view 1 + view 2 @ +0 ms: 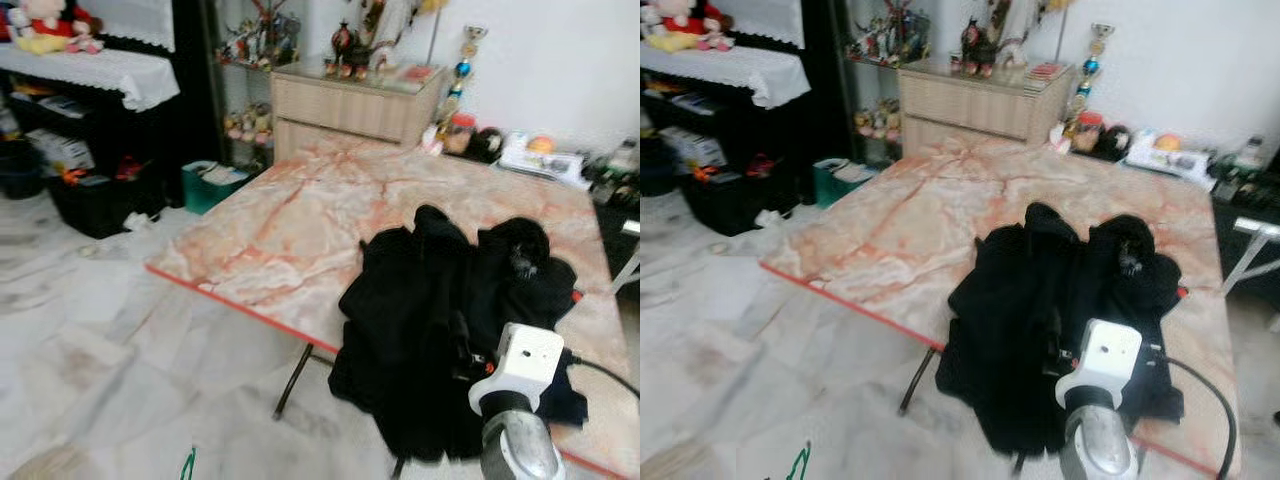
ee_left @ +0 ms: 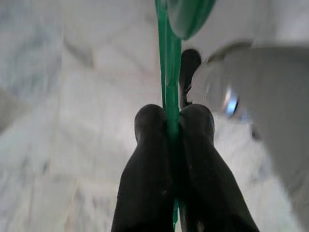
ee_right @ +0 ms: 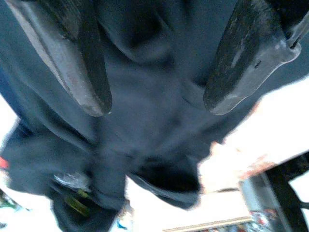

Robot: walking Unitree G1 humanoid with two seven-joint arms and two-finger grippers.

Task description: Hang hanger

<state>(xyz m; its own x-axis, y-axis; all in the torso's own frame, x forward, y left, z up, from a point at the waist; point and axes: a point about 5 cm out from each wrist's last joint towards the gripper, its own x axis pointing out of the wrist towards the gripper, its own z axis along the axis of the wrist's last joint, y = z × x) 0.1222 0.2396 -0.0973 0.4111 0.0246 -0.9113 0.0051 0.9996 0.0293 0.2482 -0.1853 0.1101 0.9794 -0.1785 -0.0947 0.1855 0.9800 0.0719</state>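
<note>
Two grippers at work: the left gripper (image 2: pixel 169 125) has its fingers clamped on the green hanger (image 2: pixel 166 58), low by the floor; the right gripper (image 3: pixel 154 101), fingers apart, hovers over the black garment (image 1: pixel 450 320) on the worktop (image 1: pixel 290 230). I'd pinch the collar first.
</note>
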